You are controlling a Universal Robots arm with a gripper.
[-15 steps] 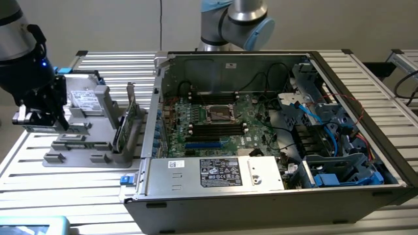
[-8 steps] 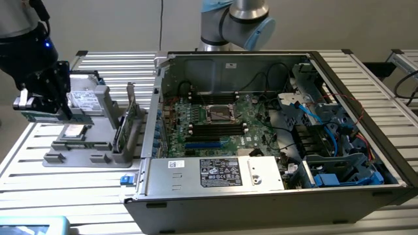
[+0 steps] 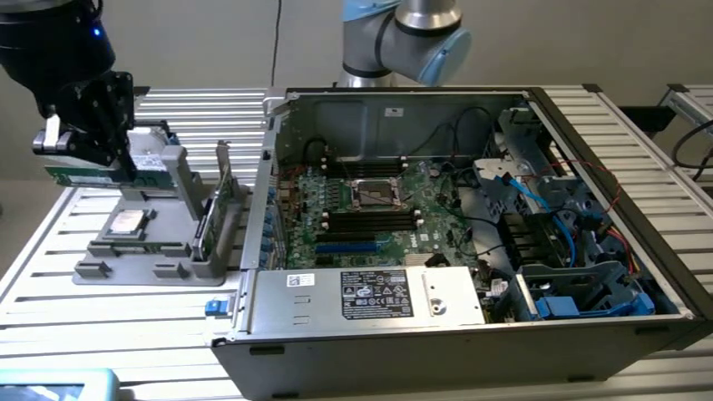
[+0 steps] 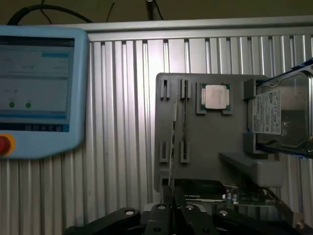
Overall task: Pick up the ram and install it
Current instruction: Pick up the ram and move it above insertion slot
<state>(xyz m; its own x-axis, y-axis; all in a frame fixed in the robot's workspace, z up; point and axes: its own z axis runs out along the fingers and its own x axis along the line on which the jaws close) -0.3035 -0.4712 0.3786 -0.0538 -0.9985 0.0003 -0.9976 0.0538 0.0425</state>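
The gripper [image 4: 173,198] is clamping the ram [image 4: 173,142] along its thin edge and holding it well above the gray tray [image 3: 134,271], away from the edge carrying the drive [image 4: 283,115]. Even with so narrow a pinch, the ram is well clear of the drive.

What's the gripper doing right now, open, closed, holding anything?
Gripper: jaws closed on the ram, well above the gray tray.
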